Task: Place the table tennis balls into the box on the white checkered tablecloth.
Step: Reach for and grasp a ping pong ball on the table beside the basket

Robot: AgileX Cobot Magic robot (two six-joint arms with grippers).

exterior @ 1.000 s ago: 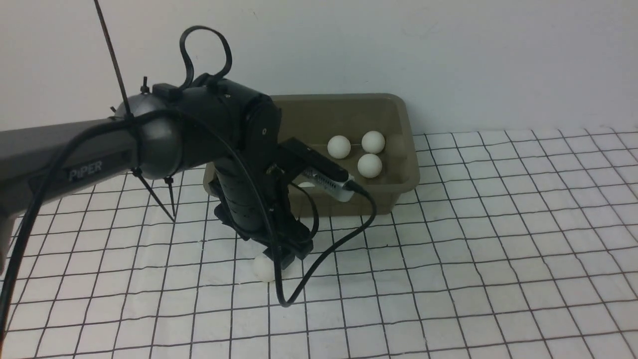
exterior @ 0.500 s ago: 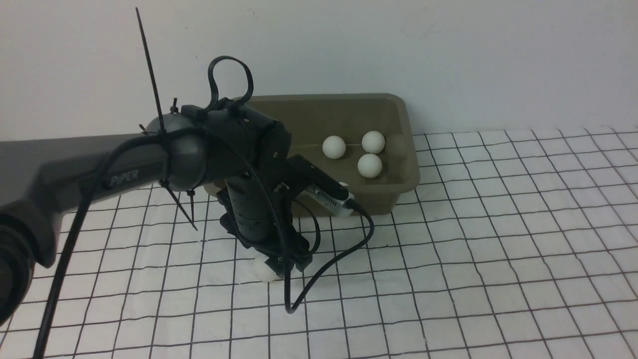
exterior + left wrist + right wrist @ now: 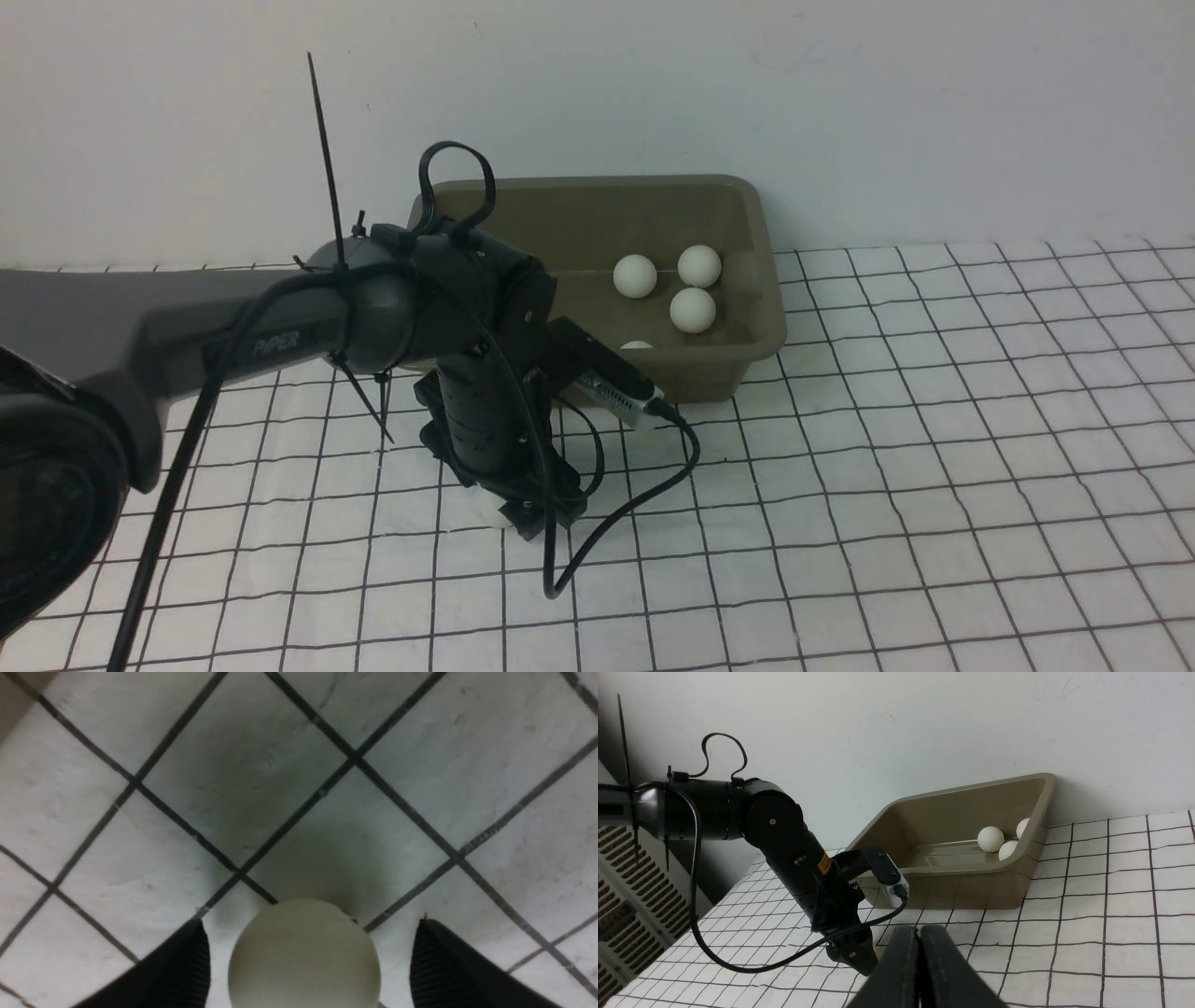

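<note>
On the white checkered tablecloth (image 3: pixel 934 467) lies one table tennis ball (image 3: pixel 487 505), mostly hidden under my left gripper (image 3: pixel 525 515). In the left wrist view that ball (image 3: pixel 303 956) sits between the open gripper (image 3: pixel 310 923), with cloth showing on both sides between it and the black fingers (image 3: pixel 187 970). The olive-brown box (image 3: pixel 597 201) stands against the wall and holds several balls (image 3: pixel 693 310). My right gripper (image 3: pixel 919 929) is out of the front view. Its fingers are shut together on nothing above the cloth, short of the box (image 3: pixel 952 870).
A black cable (image 3: pixel 579 551) loops from the left wrist down onto the cloth. A long cable tie (image 3: pixel 327 159) sticks up from the left arm. A grey vented unit (image 3: pixel 621 905) stands beyond the cloth's edge on the left arm's side.
The left arm has come down. Its open fingers now straddle the ball on the cloth. The right gripper stays shut.
</note>
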